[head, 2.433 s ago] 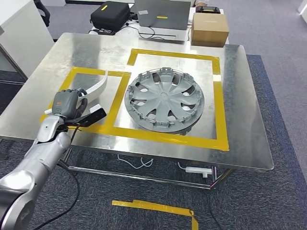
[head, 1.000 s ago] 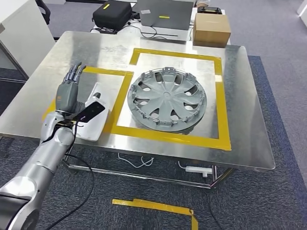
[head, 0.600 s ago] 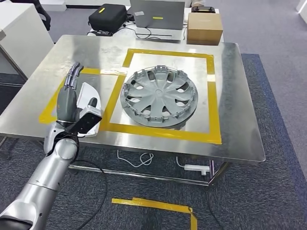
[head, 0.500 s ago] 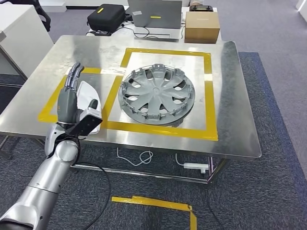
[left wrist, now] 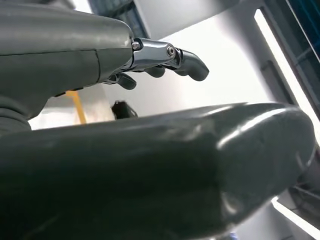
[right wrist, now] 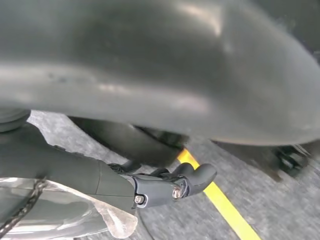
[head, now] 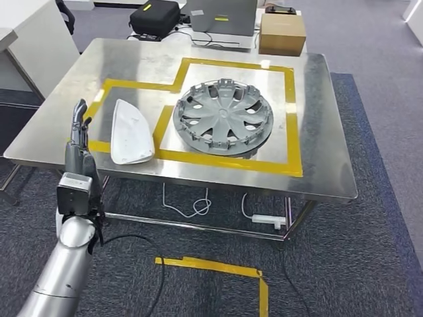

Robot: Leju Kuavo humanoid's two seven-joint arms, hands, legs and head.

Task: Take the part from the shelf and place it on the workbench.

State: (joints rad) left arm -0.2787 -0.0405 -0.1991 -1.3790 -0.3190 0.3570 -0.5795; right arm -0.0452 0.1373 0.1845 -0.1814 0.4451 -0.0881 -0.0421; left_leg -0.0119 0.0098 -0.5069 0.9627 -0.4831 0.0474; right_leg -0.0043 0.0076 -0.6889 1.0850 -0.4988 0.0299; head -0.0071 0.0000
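Part [head: 129, 131], a white curved shell, lying flat on the workbench [head: 319, 132] mostly inside the left yellow taped square [head: 125, 84], its near end over the front strip of tape.

Far left: left hand [head: 78, 142] raised just off the near-left edge of the bench, apart from the part, fingers straight and pointing up, nothing in them. Same in the left wrist view: fingers [left wrist: 166, 52] stretched out and clear of the thumb, no object between.

A little over two seconds earlier, gripped in that hand above the same square. One second earlier, already set down, with the hand spread beside it. Now drawn back past the bench edge, well clear. Some of the apparent shift in the scene due to the camera moving, not the bench.

Centre: grey wheel cover [head: 222, 117] sitting in the larger taped square, just beside the part and separated from it by a strip of tape.

Right wrist view: right hand [right wrist: 113, 165] hanging over grey carpet and a yellow floor line [right wrist: 222, 205], fingers [right wrist: 177, 187] loosely extended away from the thumb, holding nothing.

Judged from this: placement done, release clean, task at or very near its end. Nothing left but lowering the arm.
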